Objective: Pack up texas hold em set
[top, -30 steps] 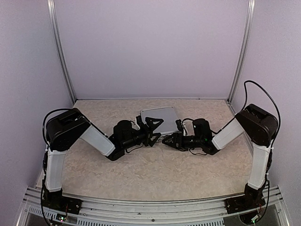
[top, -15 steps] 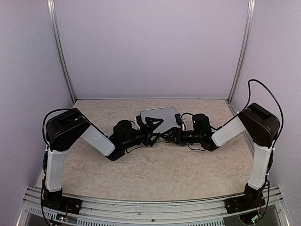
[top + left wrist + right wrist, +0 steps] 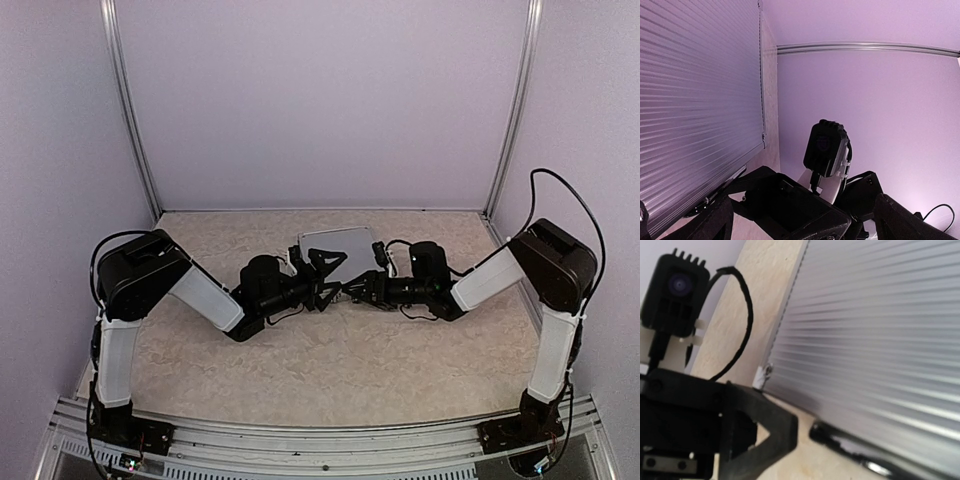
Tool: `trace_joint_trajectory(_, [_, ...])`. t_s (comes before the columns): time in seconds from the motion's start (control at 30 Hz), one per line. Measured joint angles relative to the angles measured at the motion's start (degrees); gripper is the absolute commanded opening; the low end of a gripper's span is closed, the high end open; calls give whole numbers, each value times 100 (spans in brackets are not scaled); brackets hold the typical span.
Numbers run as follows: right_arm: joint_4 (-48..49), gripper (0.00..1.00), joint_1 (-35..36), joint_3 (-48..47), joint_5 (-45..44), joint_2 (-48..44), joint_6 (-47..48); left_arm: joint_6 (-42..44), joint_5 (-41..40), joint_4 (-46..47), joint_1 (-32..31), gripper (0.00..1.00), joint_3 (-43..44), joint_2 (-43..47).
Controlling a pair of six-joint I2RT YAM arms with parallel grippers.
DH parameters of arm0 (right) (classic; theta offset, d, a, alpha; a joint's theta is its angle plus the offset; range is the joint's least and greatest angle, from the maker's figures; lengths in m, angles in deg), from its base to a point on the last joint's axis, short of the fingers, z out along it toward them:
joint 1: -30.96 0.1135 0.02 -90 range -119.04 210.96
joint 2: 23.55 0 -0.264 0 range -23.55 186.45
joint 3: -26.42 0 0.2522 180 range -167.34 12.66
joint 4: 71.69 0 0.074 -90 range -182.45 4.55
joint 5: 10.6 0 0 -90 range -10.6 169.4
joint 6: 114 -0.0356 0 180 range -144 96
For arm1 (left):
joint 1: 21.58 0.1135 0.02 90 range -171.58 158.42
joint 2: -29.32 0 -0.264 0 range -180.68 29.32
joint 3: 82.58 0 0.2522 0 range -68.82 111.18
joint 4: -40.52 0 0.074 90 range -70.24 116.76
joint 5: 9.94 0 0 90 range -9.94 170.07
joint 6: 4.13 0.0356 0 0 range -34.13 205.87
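Left pincer (image 3: pixel 330 278) spread wide, right pincer (image 3: pixel 352 292) part open; both sit at closed briefcase (image 3: pixel 340 242) front edge, presumably for latching.

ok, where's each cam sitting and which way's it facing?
Top external: high behind the bases, looking down; left arm, right arm, left end effector and right end effector close together by the case.
Left wrist: low, facing the right arm; case left, right wrist camera centre, own fingers below.
Right wrist: low, facing the left arm; left wrist camera top-left, case right.
Shared: all see the case; wrists see each other.
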Motion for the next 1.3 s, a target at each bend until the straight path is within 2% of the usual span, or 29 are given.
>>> trace_joint_trajectory(0.5, [-146,73,0,391,-31,-669,90,-2,13,85,0,97,-9,0])
trace_joint_trajectory(0.73, [-649,73,-66,492,-326,-1174,282,17,-55,63,0,97,-61,7])
trace_joint_trajectory(0.93, [-1019,73,-258,494,-562,-1606,461,118,-203,-321,0,97,-157,151])
trace_joint_trajectory(1.3, [-1526,73,-487,330,-791,-1432,713,229,-293,-680,-26,97,-155,256])
